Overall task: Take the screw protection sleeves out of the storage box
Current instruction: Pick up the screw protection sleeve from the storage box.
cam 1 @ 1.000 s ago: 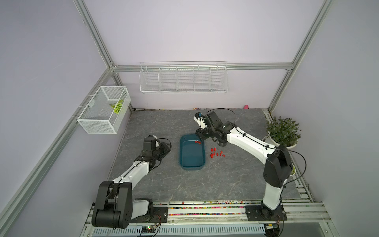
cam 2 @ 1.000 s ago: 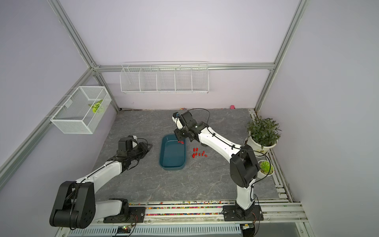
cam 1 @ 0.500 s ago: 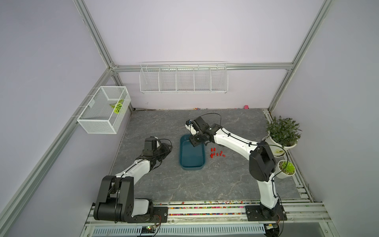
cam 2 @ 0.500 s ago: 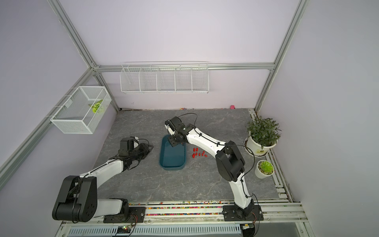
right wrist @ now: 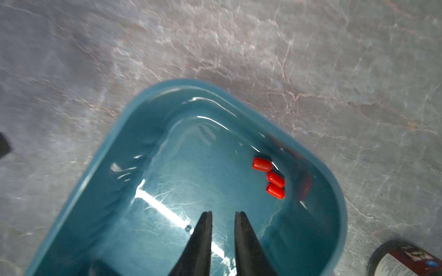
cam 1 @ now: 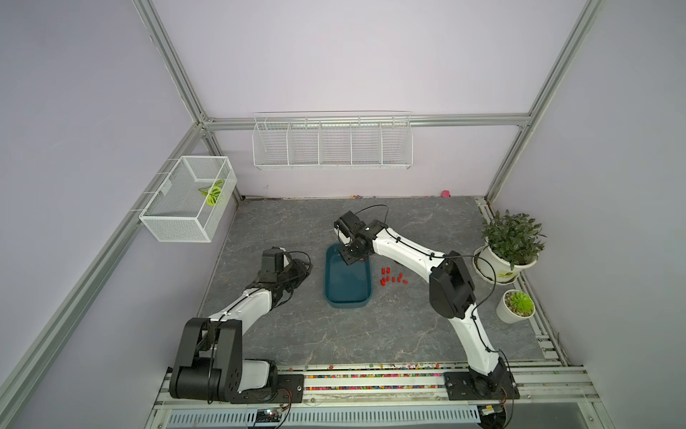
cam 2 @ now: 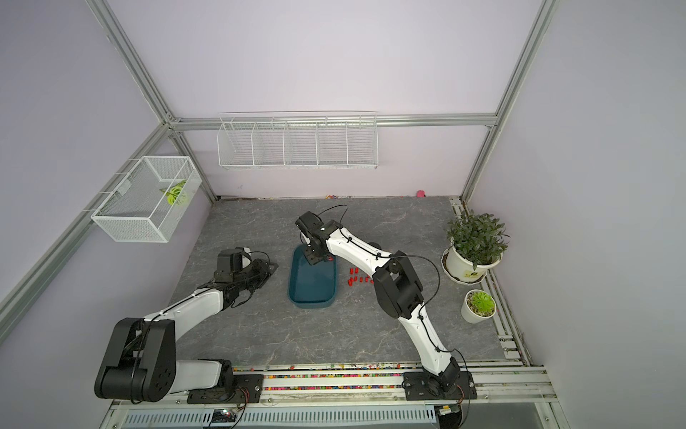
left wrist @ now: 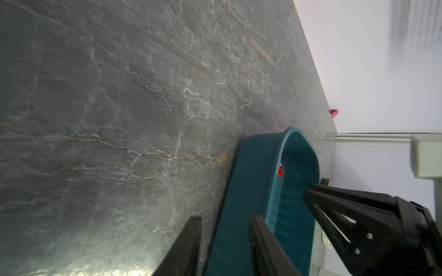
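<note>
Sleeves (right wrist: 275, 179) in box (right wrist: 129, 145), apart from right fingers (right wrist: 202, 241)

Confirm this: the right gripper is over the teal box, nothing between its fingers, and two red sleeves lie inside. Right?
Not quite. Three screw protection sleeves lie in the storage box, not two; the right wrist view shows them close together near a corner. The rest holds: the right gripper is over the box, nothing between its fingers.

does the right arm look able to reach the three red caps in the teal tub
Likely yes: its fingers hang over the dark teal plastic tub, nothing between them and the three red plastic caps by the wall.
</note>
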Available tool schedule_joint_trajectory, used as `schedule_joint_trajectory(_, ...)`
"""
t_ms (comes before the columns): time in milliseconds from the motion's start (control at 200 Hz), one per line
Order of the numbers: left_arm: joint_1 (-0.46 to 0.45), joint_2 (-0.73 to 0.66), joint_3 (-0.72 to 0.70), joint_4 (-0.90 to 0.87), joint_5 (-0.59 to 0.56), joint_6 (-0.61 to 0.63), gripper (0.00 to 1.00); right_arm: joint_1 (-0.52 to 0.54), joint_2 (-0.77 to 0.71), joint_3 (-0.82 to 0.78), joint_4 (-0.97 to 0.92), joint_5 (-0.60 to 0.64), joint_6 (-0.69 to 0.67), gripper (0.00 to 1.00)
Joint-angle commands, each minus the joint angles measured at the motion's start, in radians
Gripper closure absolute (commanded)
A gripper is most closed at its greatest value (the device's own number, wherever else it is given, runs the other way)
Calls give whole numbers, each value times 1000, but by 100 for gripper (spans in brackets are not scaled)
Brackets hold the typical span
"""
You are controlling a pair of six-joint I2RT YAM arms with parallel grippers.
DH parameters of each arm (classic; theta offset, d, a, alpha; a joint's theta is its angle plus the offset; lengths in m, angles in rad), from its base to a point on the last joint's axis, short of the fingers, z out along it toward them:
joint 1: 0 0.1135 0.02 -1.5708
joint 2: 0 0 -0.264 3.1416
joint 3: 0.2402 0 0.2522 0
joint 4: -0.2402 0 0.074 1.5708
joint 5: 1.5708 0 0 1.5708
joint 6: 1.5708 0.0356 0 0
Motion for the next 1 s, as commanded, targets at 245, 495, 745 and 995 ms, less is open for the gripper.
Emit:
schedule_joint_trajectory(245,1,-14,18,16,2,0,60,-2,47,45,-70,103,53,77)
schedule_joint_trajectory(495,2,-18,16,16,3,0,60,-4,81,69,-70,121,55,76)
schedule_joint_trajectory(745,2,-23,15,16,2,1,60,-4,123,114,-93,125,49,76)
schedule_joint_trajectory(995,2,-27,12,16,3,0,60,-4,133,115,-84,137,48,76)
